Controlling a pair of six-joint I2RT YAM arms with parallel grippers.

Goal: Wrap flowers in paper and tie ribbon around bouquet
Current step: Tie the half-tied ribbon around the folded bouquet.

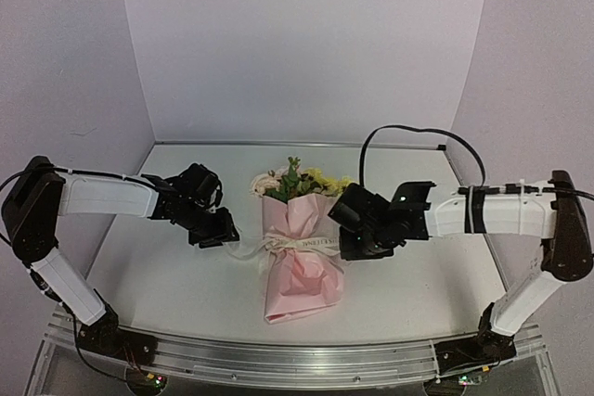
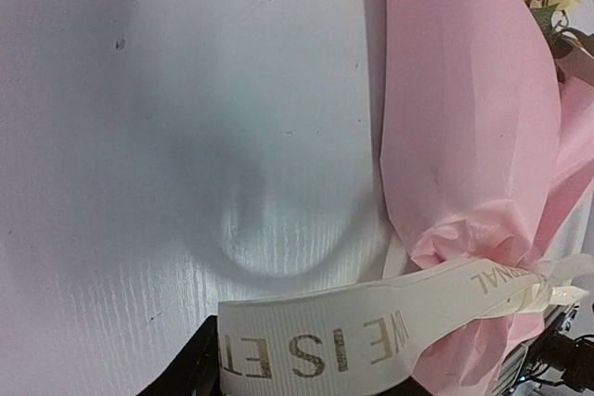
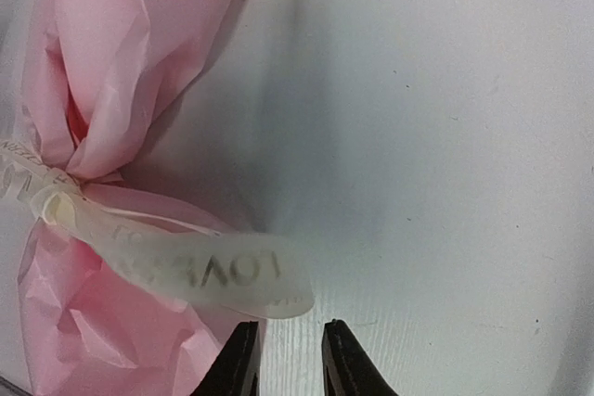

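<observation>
Two grippers flank the tied bouquet (image 1: 295, 261)
It lies on the table (image 1: 167, 275) between them, blooms far, long axis running away from the bases. The ribbon (image 1: 295, 245) crosses its pinched waist. Right gripper (image 3: 292, 364): narrowly parted, empty, a "LOVE" tail just ahead. Left gripper (image 1: 227, 232): ribbon tail draped across it, jaw state unclear.

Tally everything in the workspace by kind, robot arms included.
bouquet: 1
ribbon: 1
robot arms: 2 (left arm, right arm)
Total: 4
</observation>
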